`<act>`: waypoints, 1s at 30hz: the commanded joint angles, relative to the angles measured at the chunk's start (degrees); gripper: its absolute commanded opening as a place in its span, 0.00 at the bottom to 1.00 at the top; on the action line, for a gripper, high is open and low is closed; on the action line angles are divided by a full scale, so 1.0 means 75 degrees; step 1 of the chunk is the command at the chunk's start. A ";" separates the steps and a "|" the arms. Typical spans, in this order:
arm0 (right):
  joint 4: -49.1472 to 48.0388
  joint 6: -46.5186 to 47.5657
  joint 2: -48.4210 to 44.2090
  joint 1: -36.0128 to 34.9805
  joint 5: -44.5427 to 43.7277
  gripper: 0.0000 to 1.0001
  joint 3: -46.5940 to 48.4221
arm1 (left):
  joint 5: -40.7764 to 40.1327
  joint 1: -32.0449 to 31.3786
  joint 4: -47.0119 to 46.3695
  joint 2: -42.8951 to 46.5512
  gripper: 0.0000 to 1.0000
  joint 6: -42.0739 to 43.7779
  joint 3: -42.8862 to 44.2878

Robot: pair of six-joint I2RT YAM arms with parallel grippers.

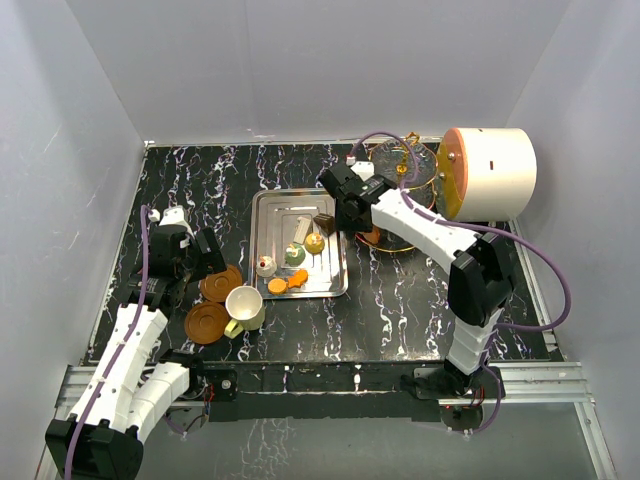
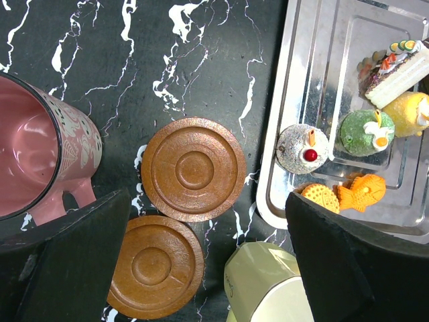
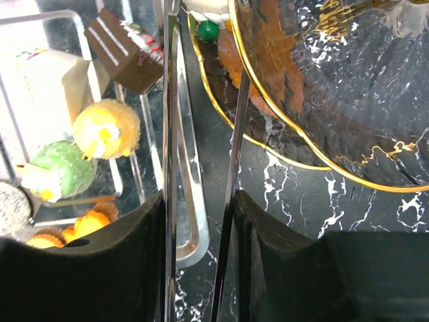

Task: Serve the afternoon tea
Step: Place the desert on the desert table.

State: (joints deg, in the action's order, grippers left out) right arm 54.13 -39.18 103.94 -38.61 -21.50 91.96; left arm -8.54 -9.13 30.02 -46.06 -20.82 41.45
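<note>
My left gripper (image 2: 208,201) is open above two brown saucers (image 2: 194,169) (image 2: 155,266) that lie side by side. The cream cup (image 2: 268,288) lies beside them and the pink cup (image 2: 40,157) is at the left. Small cakes sit on the steel tray (image 1: 300,288): a white ball with a cherry (image 2: 303,149), a green one (image 2: 366,132), a yellow one (image 3: 106,129), a brown slice (image 3: 124,50) and orange pieces (image 2: 362,191). My right gripper (image 3: 199,201) is shut on metal tongs (image 3: 169,134), between the tray and the gold-framed glass stand (image 3: 348,161). A cake (image 3: 209,30) rests on the stand's lower tier.
A big white cylinder with an orange end (image 1: 490,175) lies at the back right, right of the stand (image 1: 400,175). White walls close in the black marble table (image 1: 400,300) on three sides. The tray stands mid-table, with the saucers (image 1: 222,283) and the cream cup (image 1: 245,307) to its left.
</note>
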 commanded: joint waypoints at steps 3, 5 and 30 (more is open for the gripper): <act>-0.0624 -0.0539 -0.0410 0.0013 -0.0637 0.34 -0.0510 | 0.0059 -0.0025 -0.0030 0.0118 0.99 0.0031 0.0001; -0.0848 -0.0629 -0.0464 0.0003 -0.0657 0.34 -0.0792 | 0.0083 -0.0025 -0.0045 0.0118 0.99 0.0033 0.0001; -0.2640 0.0064 -0.2781 -0.0236 -0.0439 0.37 -0.3327 | 0.0050 -0.0022 0.0015 0.0263 0.99 0.0000 0.0009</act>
State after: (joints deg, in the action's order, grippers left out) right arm 35.40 -39.97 89.08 -41.15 -23.33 68.03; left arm -8.14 -9.13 30.02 -45.45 -20.82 41.45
